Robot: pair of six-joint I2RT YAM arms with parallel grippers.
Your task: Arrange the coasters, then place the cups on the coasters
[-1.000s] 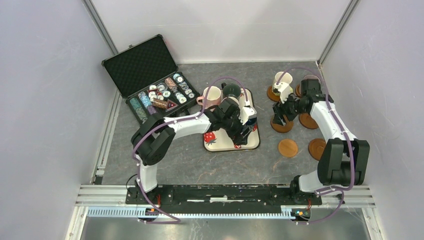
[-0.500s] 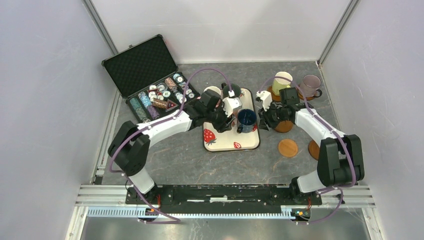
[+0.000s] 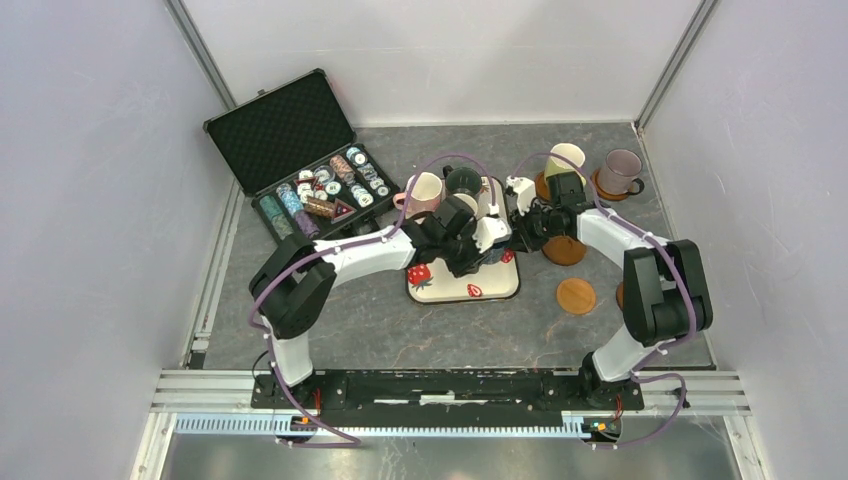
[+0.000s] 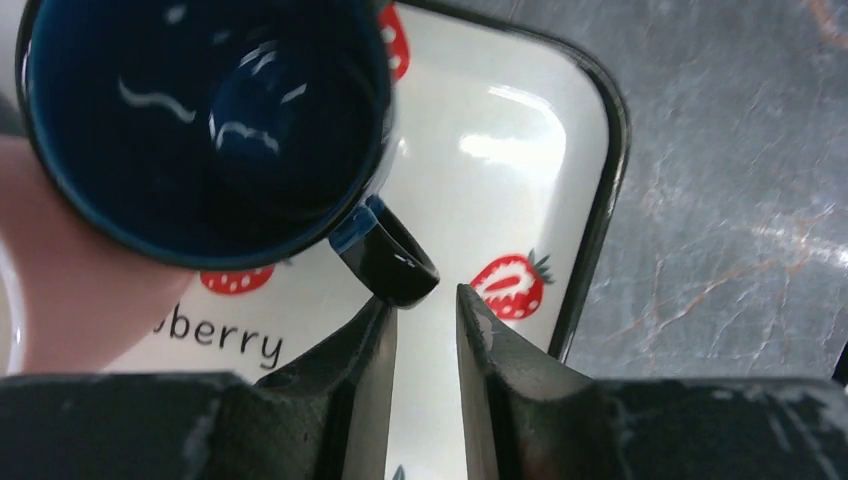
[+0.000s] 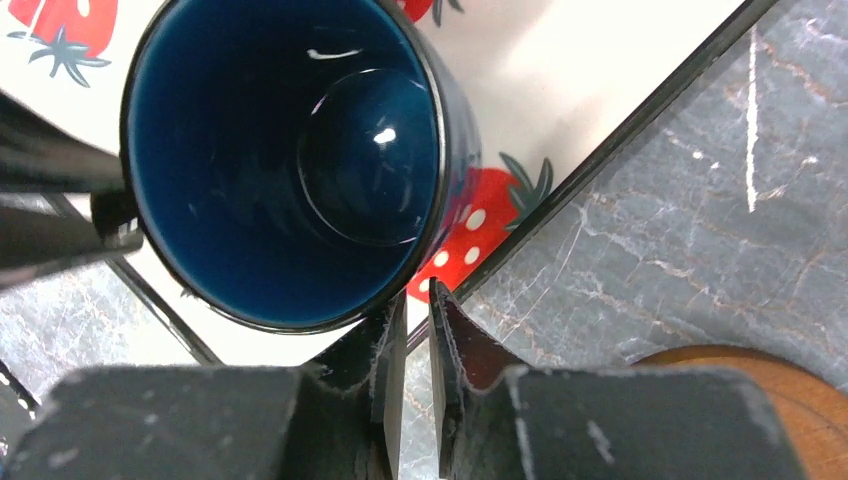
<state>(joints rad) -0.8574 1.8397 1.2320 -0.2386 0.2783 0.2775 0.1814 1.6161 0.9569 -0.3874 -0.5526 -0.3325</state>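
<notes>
The navy cup (image 4: pixel 200 120) stands on the strawberry tray (image 4: pixel 500 150); in the top view both grippers cover it. My left gripper (image 4: pixel 422 300) is shut to a narrow gap showing only tray, with the cup's handle (image 4: pixel 390 265) against its left fingertip. My right gripper (image 5: pixel 418 300) is shut beside the navy cup's (image 5: pixel 285 160) near rim, at the tray's edge. A pink cup (image 3: pixel 425 190) and a dark cup (image 3: pixel 462 180) stand on the tray's far end. The yellow-green cup (image 3: pixel 563 160) and the lilac cup (image 3: pixel 620 170) sit on coasters. Bare coasters (image 3: pixel 565 250) (image 3: pixel 576 296) lie to the right.
An open black case of poker chips (image 3: pixel 320 185) stands at the far left. The two grippers (image 3: pixel 490 235) (image 3: pixel 520 222) are close together over the tray's right side. Another coaster (image 3: pixel 621 293) shows partly behind the right arm. Grey walls close in both sides.
Both grippers have closed. The right gripper moved left from the coasters to the tray's edge. The left gripper pulled back, then returned to the navy cup.
</notes>
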